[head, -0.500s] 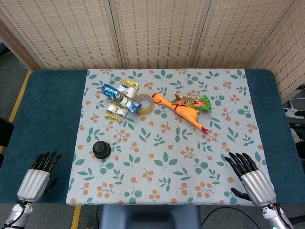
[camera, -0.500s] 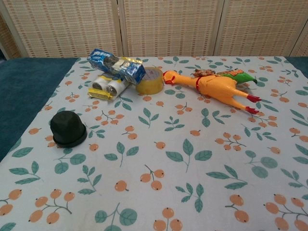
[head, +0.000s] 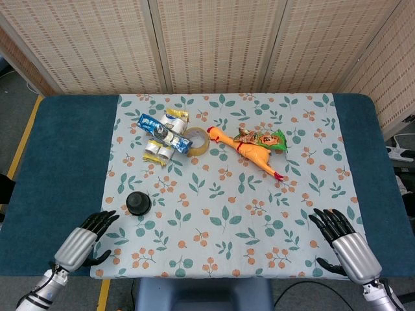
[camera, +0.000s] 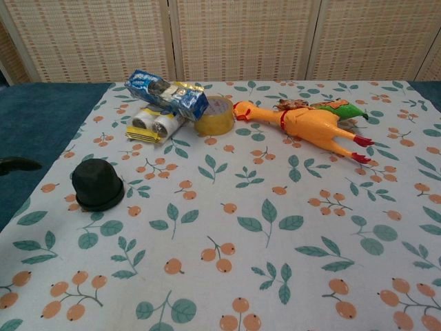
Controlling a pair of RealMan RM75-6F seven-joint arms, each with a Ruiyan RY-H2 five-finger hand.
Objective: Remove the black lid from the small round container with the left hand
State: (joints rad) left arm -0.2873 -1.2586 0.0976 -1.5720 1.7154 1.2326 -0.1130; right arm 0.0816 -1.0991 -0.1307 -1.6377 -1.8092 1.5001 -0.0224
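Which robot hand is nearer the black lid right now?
Left. The left robot hand sits just below and left of the black lid, not touching it. The right robot hand is far off at the table's opposite corner.

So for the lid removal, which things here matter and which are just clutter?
Job:
black lid on its small container, near the table's left edge
left hand, empty, fingers apart, just short of it

Lying about:
rubber chicken
tape roll
blue packet
green snack bag
right hand, idle, open
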